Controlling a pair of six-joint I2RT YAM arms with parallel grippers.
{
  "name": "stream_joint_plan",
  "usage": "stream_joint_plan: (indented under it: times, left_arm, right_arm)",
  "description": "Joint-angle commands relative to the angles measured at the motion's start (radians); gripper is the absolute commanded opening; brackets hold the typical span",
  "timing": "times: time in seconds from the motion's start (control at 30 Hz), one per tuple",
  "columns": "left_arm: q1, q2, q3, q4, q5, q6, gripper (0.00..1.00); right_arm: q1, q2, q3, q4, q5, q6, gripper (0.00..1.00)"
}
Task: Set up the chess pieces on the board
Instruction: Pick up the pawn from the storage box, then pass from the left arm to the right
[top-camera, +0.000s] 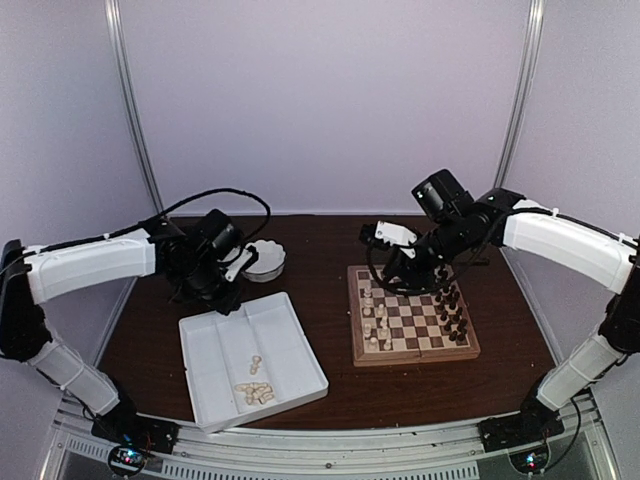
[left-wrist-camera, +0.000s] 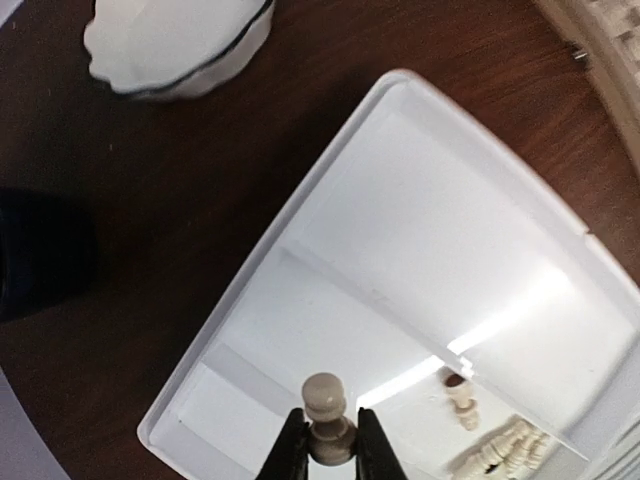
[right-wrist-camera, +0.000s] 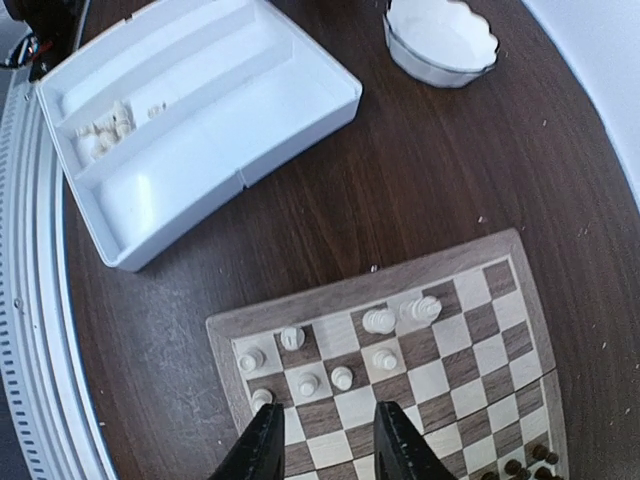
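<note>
My left gripper (left-wrist-camera: 330, 445) is shut on a cream pawn (left-wrist-camera: 327, 405), held above the far end of the white tray (left-wrist-camera: 420, 200). In the top view this gripper (top-camera: 225, 285) hangs over the tray's far end. More cream chess pieces (left-wrist-camera: 500, 450) lie in a tray compartment, one (left-wrist-camera: 461, 400) apart from the heap. My right gripper (right-wrist-camera: 325, 440) stands open with nothing between its fingers, above the board (right-wrist-camera: 340, 290) near its cream side. Several cream pieces (right-wrist-camera: 380, 320) stand on the board's first two rows. Dark pieces (top-camera: 452, 310) line the board's right side.
A white scalloped bowl (top-camera: 265, 260) sits on the dark table behind the tray (top-camera: 215, 350). The board (top-camera: 415, 358) lies right of the tray. A metal rail (top-camera: 330, 450) runs along the table's near edge.
</note>
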Motion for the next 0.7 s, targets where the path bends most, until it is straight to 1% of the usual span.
stream_joint_plan:
  times: [0.0, 0.07, 0.2, 0.3, 0.43, 0.67]
  left_arm:
    - [-0.081, -0.132, -0.034, 0.227, 0.165, 0.098, 0.07]
    - [-0.114, -0.154, -0.035, 0.306, 0.21, 0.107, 0.09]
    - [-0.175, -0.167, -0.028, 0.46, 0.277, 0.119, 0.1]
    - [-0.213, -0.164, -0.025, 0.548, 0.304, 0.133, 0.1]
    - [-0.237, -0.152, -0.017, 0.599, 0.321, 0.145, 0.1]
    - [-0.25, -0.142, -0.011, 0.629, 0.343, 0.148, 0.1]
  right_arm:
    - [-0.015, 0.031, 0.139, -0.082, -0.14, 0.012, 0.34]
    - [-0.015, 0.06, 0.204, -0.106, -0.205, 0.046, 0.37]
    - [-0.013, 0.136, 0.304, -0.136, -0.396, 0.158, 0.44]
    - [-0.013, 0.201, 0.351, -0.121, -0.505, 0.254, 0.46]
    - [-0.009, 0.254, 0.373, -0.074, -0.619, 0.368, 0.47]
    - [0.009, 0.295, 0.361, 0.048, -0.736, 0.52, 0.48]
